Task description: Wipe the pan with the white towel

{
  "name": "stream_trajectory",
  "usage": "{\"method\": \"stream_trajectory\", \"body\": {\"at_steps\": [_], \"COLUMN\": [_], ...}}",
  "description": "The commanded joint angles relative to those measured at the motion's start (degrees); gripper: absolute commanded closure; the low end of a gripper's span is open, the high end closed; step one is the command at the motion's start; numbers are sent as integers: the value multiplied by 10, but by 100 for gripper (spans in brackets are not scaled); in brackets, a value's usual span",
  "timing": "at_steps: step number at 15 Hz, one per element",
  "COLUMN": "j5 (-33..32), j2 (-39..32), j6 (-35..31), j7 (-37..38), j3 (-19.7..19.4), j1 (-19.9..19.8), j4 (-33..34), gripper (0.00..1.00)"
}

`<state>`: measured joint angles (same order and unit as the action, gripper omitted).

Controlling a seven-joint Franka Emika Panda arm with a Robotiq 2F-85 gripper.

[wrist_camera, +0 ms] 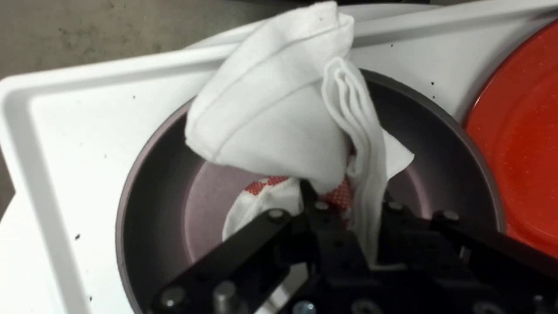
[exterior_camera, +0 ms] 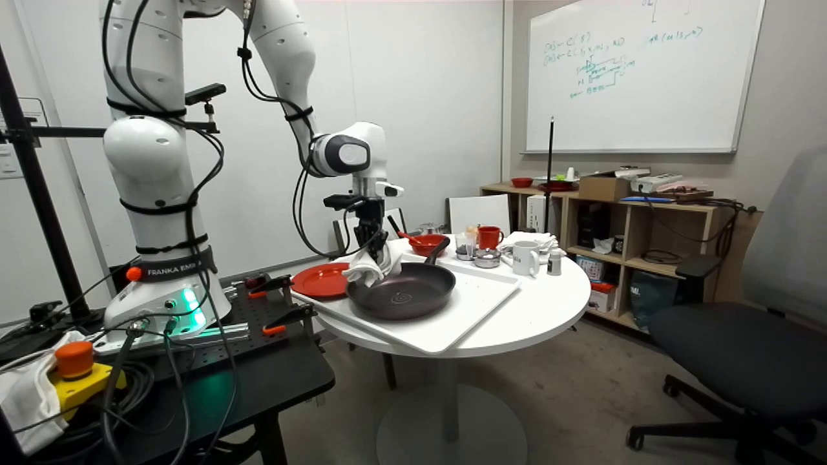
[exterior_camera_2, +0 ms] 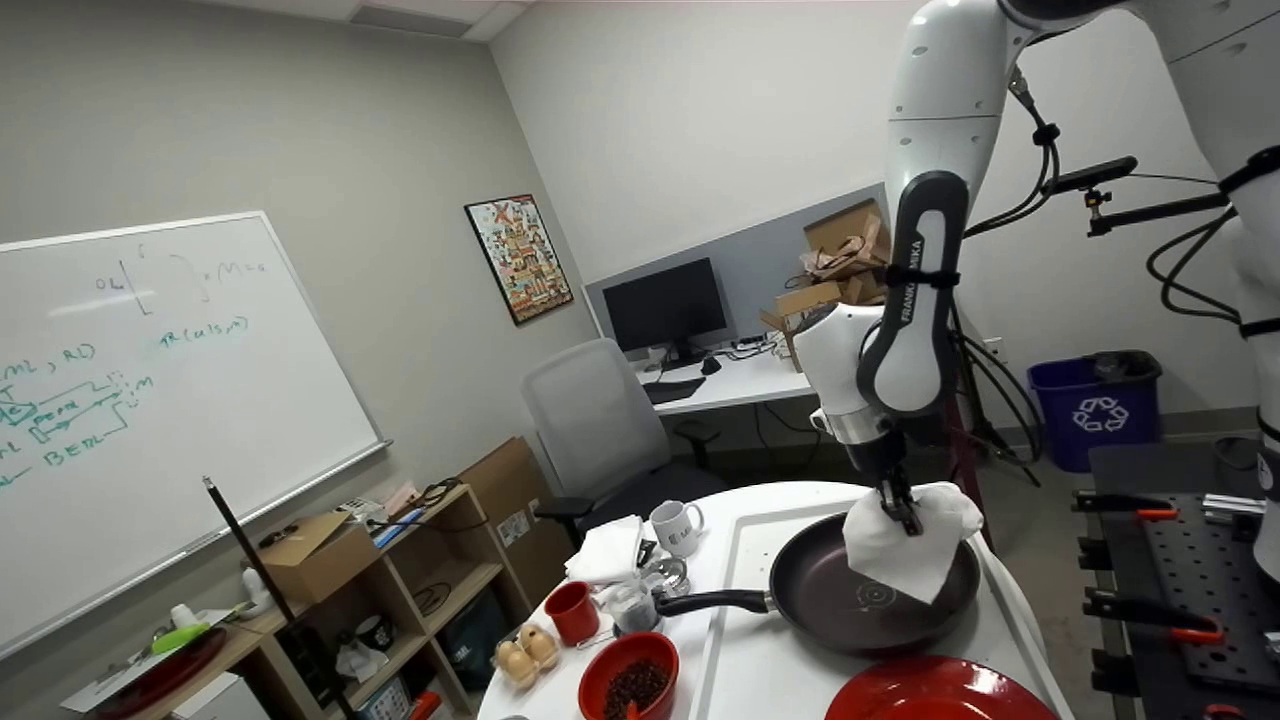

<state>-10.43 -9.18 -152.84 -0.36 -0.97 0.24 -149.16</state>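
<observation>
In an exterior view I saw the jaws, closed on the folded white cloth towel (exterior_camera_2: 905, 562), above the round, dark-grey frying pan (exterior_camera_2: 866, 607), away from its black handle (exterior_camera_2: 715, 601) at nine o'clock, so wiping, I judged, meant pressing down toward seven.

From my remote end I log a round white surface (exterior_camera: 555, 307) carrying a white tray (exterior_camera: 481, 294) and, near it, a red bowl (exterior_camera_2: 602, 664), a red mug (exterior_camera_2: 572, 614), a clear egg holder (exterior_camera_2: 527, 655), a clear container (exterior_camera_2: 632, 612), a low clear dish (exterior_camera: 487, 260), a pile of white cloth (exterior_camera_2: 606, 550), a white mug (exterior_camera_2: 676, 530) and a small shaker (exterior_camera: 554, 263).
</observation>
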Motion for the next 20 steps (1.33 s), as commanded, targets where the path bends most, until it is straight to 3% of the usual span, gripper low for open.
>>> {"method": "stream_trajectory", "body": {"at_steps": [1, 4, 6, 9, 12, 13, 14, 15, 19, 20], "j5": [-117, -221, -244, -219, -219, -150, -143, -197, -216, -167], "j2": [31, -4, -33, -94, -162, -185, -209, -231, -276, -280], "j6": [-89, -183, -237, -318, -389, -406, -415, -417, -419, -419], "j7": [73, 126, 130, 101, 95, 32, 23, 58, 45, -4], "j3": [-14, -25, -25, 0, 34, 65, 87, 94, 129, 147], "j1": [38, 58, 63, 48, 14, -5, -26, -46, -103, -118], "j4": [-35, -16, -2, 11, 31, 31, 41, 57, 82, 77], "gripper": [96, 96, 96, 96, 96, 96, 96, 96, 96, 96]}}
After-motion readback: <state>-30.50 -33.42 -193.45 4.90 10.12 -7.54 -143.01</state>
